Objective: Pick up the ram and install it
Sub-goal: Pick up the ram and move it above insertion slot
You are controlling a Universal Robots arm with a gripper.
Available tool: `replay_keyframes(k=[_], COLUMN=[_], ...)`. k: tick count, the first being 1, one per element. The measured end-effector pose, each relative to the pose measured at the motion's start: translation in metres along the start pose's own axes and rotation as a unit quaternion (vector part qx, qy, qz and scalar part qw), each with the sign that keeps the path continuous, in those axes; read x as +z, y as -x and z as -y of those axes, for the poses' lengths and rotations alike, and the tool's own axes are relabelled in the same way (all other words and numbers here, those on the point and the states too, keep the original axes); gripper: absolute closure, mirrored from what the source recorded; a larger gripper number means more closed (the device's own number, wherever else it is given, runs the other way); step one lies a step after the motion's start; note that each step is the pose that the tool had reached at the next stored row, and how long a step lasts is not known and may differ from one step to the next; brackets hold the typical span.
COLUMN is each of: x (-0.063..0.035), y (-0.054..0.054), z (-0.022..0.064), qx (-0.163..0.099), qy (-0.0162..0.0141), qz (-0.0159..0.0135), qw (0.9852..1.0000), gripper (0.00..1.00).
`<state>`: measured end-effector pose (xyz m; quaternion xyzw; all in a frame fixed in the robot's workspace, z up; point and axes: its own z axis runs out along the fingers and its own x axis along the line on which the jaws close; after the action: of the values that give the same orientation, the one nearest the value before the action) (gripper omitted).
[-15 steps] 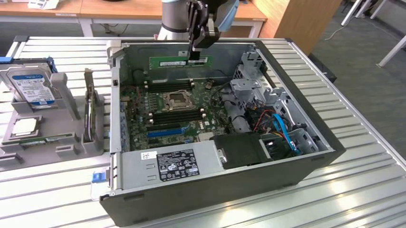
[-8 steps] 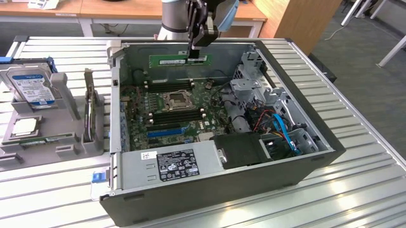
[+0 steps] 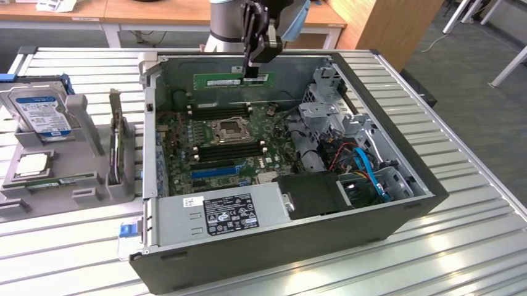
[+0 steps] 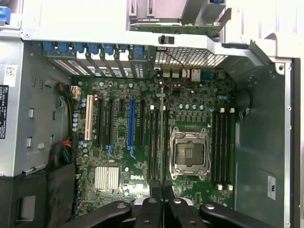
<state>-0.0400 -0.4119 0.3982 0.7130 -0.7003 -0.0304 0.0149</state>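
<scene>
Tightly, the ram [image 3: 221, 81] is held by its top edge between the nearly closed fingers [image 3: 254, 66]. It is seen level in the air above the motherboard [image 3: 247, 145], by the wall nearest the robot arm [image 3: 226, 23] of the open computer case [image 3: 329, 240] set mid-bench [image 3: 469, 246].

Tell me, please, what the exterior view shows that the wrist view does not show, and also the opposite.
Exterior view adds: the slatted table under the computer case, the grey tray beside it with a hard drive and a square silver chip, and the flat side of the ram in the gripper, above the case.
Wrist view adds: the ram's thin edge, in line with the black memory slots beside the processor socket, and a white slot.
Both: the gripper shut on the ram, the motherboard, the blue slot.
</scene>
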Motion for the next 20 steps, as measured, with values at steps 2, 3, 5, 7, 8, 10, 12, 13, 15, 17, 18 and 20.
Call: replay_keyframes(k=[2,3,5,7,8,10,12,13,15,17,18,20], x=[0.0036,0.0054,0.0091,0.0126,0.0144,0.0181,0.0217,0.0233,0.0263,0.0293,0.0308,0.0336], y=[0.000,0.000,0.000,0.000,0.000,0.000,0.000,-0.001,-0.001,-0.001,-0.001,-0.001], z=[0.0002,0.0003,0.0006,0.0008,0.0009,0.0011,0.0014,0.0015,0.0017,0.0019,0.0020,0.0021], qx=[0.000,0.000,0.000,0.000,0.000,0.000,0.000,0.000,0.000,0.000,0.000,0.000], qy=[0.0000,0.0000,0.0000,0.0000,0.0000,0.0000,0.0000,0.0000,0.0000,0.0000,0.0000,0.0000], qz=[0.0000,0.0001,0.0001,0.0000,0.0001,0.0000,0.0000,0.0000,0.0000,0.0001,0.0001,0.0000], qw=[1.0000,1.0000,1.0000,1.0000,1.0000,1.0000,1.0000,1.0000,1.0000,1.0000,1.0000,1.0000], gripper=[0.88,0.88,0.88,0.88,0.88,0.88,0.88,0.88,0.88,0.88,0.88,0.88])
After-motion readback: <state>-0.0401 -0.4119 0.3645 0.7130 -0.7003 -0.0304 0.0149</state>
